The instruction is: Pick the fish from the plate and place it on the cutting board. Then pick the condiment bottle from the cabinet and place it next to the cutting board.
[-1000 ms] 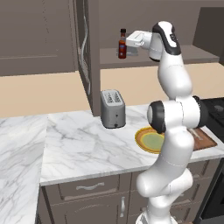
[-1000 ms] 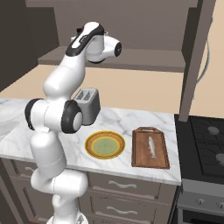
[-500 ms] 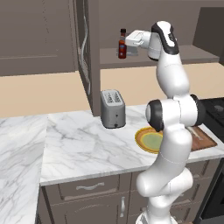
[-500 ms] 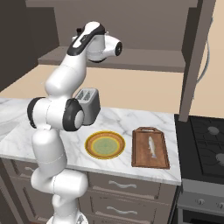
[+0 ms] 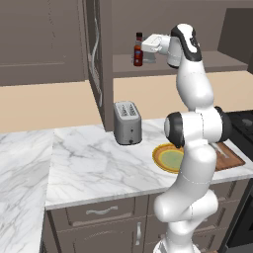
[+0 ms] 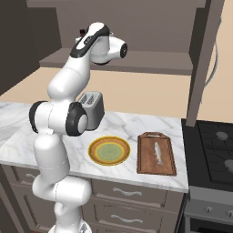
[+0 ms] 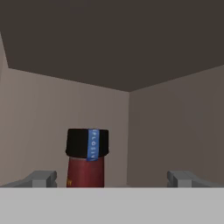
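Base views – behind arm, left and right, share counter (image 5: 99,168); hand view close to shelf bottle (image 7: 86,158).

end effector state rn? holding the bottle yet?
End effector: open, holding nothing; its fingertips stand wide apart, with the condiment bottle upright on the cabinet shelf ahead between them, left of centre.

The small silvery fish (image 6: 157,152) is laid lengthwise on the dark reddish-brown cutting board (image 6: 157,154), which is set on the counter just at three o'clock of the round plate (image 6: 109,150) with its yellow-orange rim and pale green centre. The dark red condiment bottle (image 5: 138,50) is stood upright on the shelf of the cabinet (image 5: 207,63), seen at twelve o'clock above the plate in the left base view.
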Robot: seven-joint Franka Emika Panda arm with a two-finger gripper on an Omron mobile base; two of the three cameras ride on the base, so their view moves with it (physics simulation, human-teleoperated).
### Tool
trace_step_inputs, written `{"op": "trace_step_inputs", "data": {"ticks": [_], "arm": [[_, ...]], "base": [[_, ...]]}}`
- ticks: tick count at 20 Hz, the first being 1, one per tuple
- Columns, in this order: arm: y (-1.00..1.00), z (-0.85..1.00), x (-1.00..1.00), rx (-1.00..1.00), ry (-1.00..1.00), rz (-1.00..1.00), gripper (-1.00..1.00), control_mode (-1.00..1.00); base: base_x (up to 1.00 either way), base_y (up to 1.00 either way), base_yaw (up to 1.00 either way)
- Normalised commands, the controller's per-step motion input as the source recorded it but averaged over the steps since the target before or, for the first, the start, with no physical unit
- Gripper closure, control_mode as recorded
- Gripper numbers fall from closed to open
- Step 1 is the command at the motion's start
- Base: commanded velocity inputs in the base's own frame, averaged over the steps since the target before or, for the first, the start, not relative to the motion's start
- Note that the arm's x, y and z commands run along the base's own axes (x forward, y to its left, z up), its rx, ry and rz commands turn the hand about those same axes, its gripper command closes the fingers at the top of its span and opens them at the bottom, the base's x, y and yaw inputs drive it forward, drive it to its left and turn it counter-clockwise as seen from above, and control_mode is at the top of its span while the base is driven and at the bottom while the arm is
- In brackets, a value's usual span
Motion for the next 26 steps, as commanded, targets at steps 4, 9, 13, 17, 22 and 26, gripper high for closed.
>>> {"op": "trace_step_inputs", "data": {"ticks": [4,9,13,17,22,26], "arm": [[0.09,0.00,0.00,0.00,0.00,0.00,-1.00,-1.00],[0.14,0.00,0.00,0.00,0.00,0.00,-1.00,-1.00],[0.10,0.00,0.03,0.00,0.00,0.00,-1.00,-1.00],[0.03,-0.01,0.04,0.00,0.00,0.00,1.00,-1.00],[0.00,0.00,0.01,0.00,0.00,0.00,1.00,-1.00],[0.00,0.00,0.00,0.00,0.00,0.00,1.00,-1.00]], "base": [[0.00,0.00,0.00],[0.00,0.00,0.00],[0.00,0.00,0.00],[0.00,0.00,0.00],[0.00,0.00,0.00],[0.00,0.00,0.00]]}}
